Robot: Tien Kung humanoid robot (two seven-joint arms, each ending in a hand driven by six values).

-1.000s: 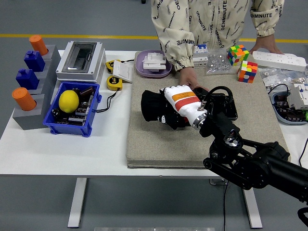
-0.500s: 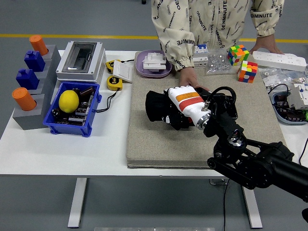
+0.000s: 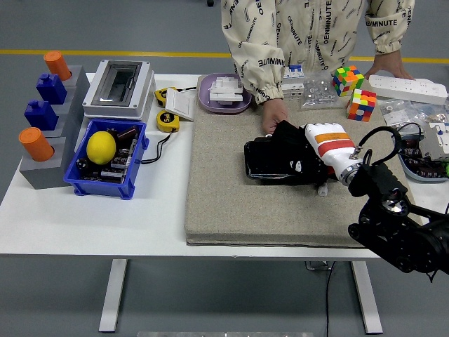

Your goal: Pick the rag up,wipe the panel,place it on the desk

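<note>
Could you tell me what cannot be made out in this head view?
- Panel: its right part lies under the rag and right hand.
- Right hand's fingers: buried in the rag.
- Person's hand: fingertips hidden behind the rag.
- Left arm: outside the picture.

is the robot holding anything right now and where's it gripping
The right hand is closed on the black rag, bunched at its right end, pressing it on the black panel. A person's hand steadies the panel's far edge.

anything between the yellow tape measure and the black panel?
Head view: only bare grey mat between the tape measure and the panel.
</note>
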